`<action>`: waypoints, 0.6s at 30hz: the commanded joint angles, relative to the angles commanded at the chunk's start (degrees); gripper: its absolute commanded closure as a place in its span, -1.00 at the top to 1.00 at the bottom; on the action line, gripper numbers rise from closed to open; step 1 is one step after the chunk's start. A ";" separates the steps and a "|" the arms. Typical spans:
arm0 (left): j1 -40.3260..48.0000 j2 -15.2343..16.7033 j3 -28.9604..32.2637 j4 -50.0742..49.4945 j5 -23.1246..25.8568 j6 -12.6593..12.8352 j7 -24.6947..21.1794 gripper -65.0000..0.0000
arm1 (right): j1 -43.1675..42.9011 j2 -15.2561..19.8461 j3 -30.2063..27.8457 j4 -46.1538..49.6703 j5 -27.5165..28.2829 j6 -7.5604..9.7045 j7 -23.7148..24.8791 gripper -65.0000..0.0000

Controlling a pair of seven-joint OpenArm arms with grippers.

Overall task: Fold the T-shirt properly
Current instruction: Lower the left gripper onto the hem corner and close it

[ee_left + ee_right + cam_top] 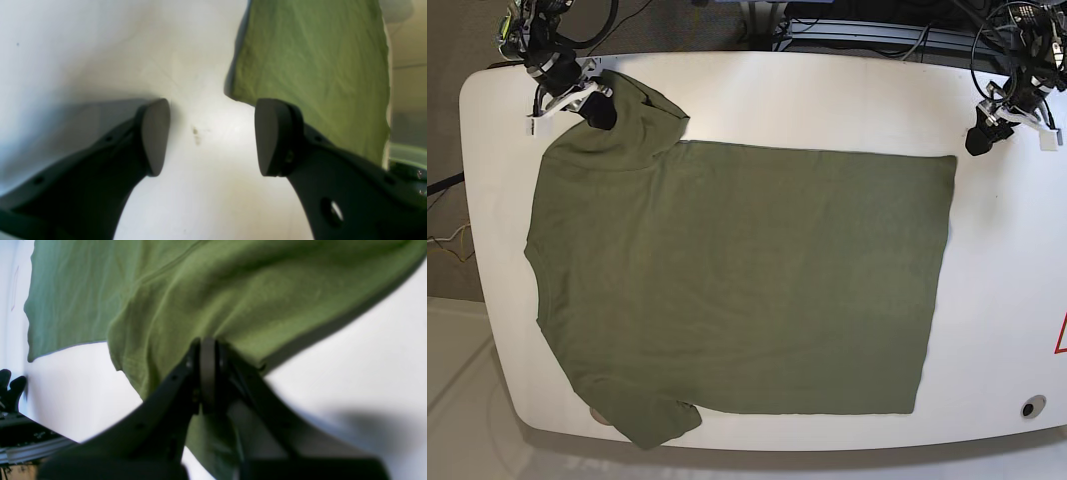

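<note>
The olive-green T-shirt [747, 280] lies spread flat on the white table [827, 100], neck end to the left and hem to the right. My right gripper [599, 112] is at the far left corner, shut on the T-shirt's upper sleeve. In the right wrist view its jaws [208, 343] pinch a raised fold of the green cloth [217, 290]. My left gripper [980, 140] is at the far right, just beyond the hem's far corner. In the left wrist view it [211, 136] stands open over bare table, with the T-shirt's corner [310, 60] ahead and to its right.
The near sleeve [662, 425] hangs close to the table's front edge. Cables [867, 30] run behind the table's far edge. A small round fitting [1028, 407] and a red mark [1061, 335] sit at the table's right side. A faint stain [196, 133] marks the tabletop between the left fingers.
</note>
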 joint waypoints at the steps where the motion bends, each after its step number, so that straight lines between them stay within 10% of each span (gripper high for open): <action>1: -0.08 0.13 0.47 -0.06 0.24 0.02 -0.14 0.12 | 0.00 0.03 -0.03 0.01 0.01 0.00 0.01 -1.00; 18: -2.82 1.48 10.53 -0.38 4.26 0.53 -1.29 0.10 | 0.19 0.24 0.11 -0.18 0.27 0.94 0.33 -1.00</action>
